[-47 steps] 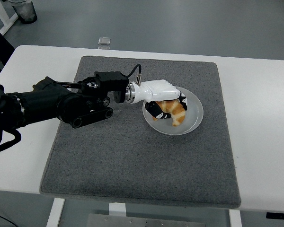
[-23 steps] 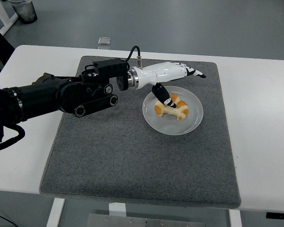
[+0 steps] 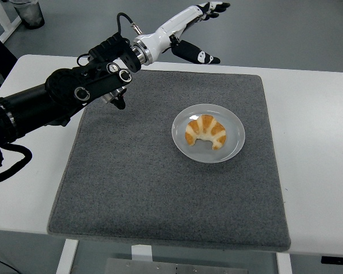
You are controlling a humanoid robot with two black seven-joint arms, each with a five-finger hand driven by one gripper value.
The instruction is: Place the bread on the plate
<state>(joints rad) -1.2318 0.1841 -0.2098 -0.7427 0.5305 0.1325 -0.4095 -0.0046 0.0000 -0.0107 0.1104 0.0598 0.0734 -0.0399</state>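
A golden croissant (image 3: 206,132) lies in the middle of a round pale grey plate (image 3: 234,145) on the grey mat. My left hand (image 3: 203,25) is raised high above the mat's far edge, well above and behind the plate. Its fingers are spread and hold nothing. The black left arm (image 3: 63,97) reaches in from the left edge. My right arm is out of view.
The dark grey mat (image 3: 131,182) covers most of the white table (image 3: 320,148). A small clear object (image 3: 125,50) sits at the table's far edge. A grey bin (image 3: 27,12) stands on the floor at top left.
My left hand let go of the croissant on the plate, opened, and rose up and back away from it. The croissant now lies flat on the plate.
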